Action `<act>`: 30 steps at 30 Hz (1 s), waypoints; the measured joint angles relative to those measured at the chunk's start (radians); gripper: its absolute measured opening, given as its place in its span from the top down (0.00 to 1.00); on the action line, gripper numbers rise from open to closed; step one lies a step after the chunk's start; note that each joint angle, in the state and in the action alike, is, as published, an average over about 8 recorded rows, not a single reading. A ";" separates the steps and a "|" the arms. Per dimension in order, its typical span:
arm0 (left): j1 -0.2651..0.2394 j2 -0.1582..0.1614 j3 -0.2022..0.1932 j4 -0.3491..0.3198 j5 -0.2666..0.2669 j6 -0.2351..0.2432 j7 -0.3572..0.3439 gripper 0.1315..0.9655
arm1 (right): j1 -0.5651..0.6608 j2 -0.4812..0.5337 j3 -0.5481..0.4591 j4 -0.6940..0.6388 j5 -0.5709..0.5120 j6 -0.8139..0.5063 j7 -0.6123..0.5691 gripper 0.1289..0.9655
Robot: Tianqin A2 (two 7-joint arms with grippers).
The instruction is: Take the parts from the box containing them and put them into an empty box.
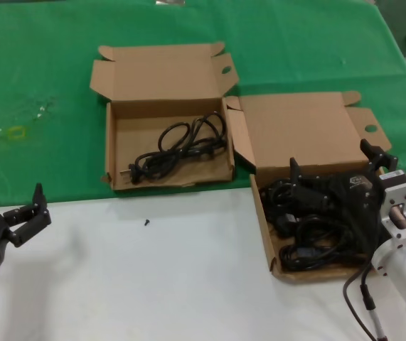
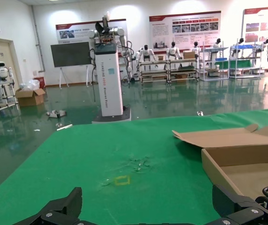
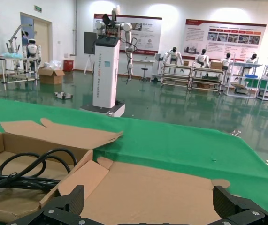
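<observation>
Green cloth (image 1: 53, 64) meets white tabletop (image 1: 153, 284) in a showroom; both tools (image 1: 28, 213) (image 1: 338, 167) released.

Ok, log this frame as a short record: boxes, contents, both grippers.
left box: open, one black cable inside
right box: open, pile of black cables
right gripper: open, over the right box
left gripper: open, idle over white table, holding nothing
loose item: small dark screw on table
</observation>
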 joint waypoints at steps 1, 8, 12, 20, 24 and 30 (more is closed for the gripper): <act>0.000 0.000 0.000 0.000 0.000 0.000 0.000 0.00 | 0.000 0.000 0.000 0.000 0.000 0.000 0.000 0.00; 0.000 0.000 0.000 0.000 0.000 0.000 0.000 0.00 | 0.000 0.000 0.000 0.000 0.000 0.000 0.000 0.00; 0.000 0.000 0.000 0.000 0.000 0.000 0.000 0.00 | 0.000 0.000 0.000 0.000 0.000 0.000 0.000 0.00; 0.000 0.000 0.000 0.000 0.000 0.000 0.000 0.00 | 0.000 0.000 0.000 0.000 0.000 0.000 0.000 0.00; 0.000 0.000 0.000 0.000 0.000 0.000 0.000 0.00 | 0.000 0.000 0.000 0.000 0.000 0.000 0.000 0.00; 0.000 0.000 0.000 0.000 0.000 0.000 0.000 0.00 | 0.000 0.000 0.000 0.000 0.000 0.000 0.000 0.00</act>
